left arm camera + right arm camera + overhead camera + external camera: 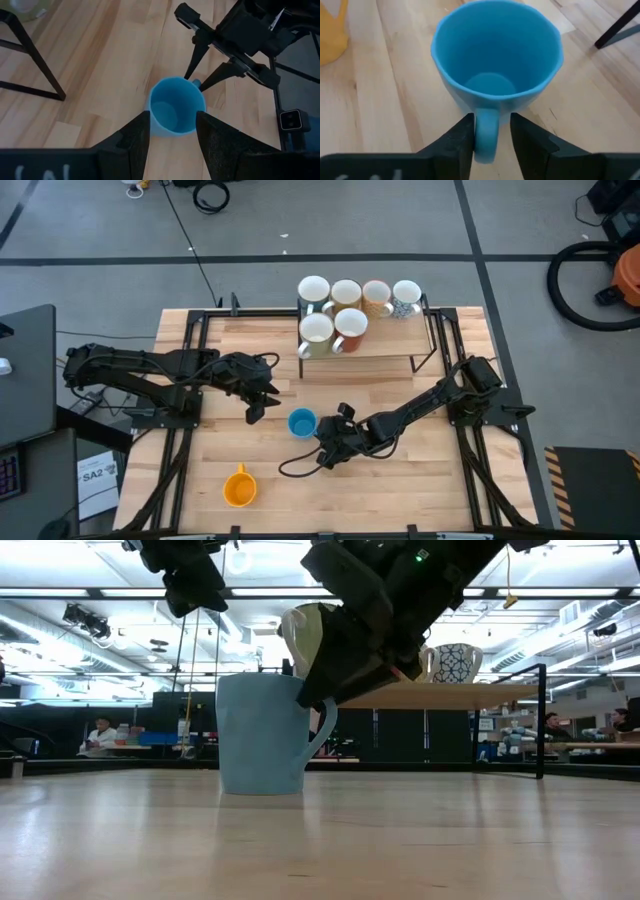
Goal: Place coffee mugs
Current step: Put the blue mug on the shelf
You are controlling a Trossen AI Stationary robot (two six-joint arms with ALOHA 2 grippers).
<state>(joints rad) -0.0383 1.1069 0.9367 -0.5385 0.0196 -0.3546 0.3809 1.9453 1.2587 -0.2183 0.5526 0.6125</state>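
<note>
Nearest the front edge of the table (pixel 400 500), the orange mug (pixel 238 488) lies alone on the wood, well apart from both arms. Farther in, near the middle, the blue mug (pixel 302 422) stands upright with its mouth open to the ceiling. The right gripper (pixel 491 131) is right up against it — its two dark fingers (pixel 457 142) sit one on either side of the mug's handle (pixel 486 135), only narrowly parted; whether they actually press the handle I cannot tell. From table height that gripper hangs tilted over the handle side of the mug.

The left gripper (pixel 170 132) hovers above the table just to the other side of the blue mug, fingers partly open and holding nothing — the mug shows between them from its own camera.

At the back, a low wooden shelf (pixel 380 360) on black legs carries six mugs (pixel 350 308) packed close together: four in the far row, two in front.
</note>
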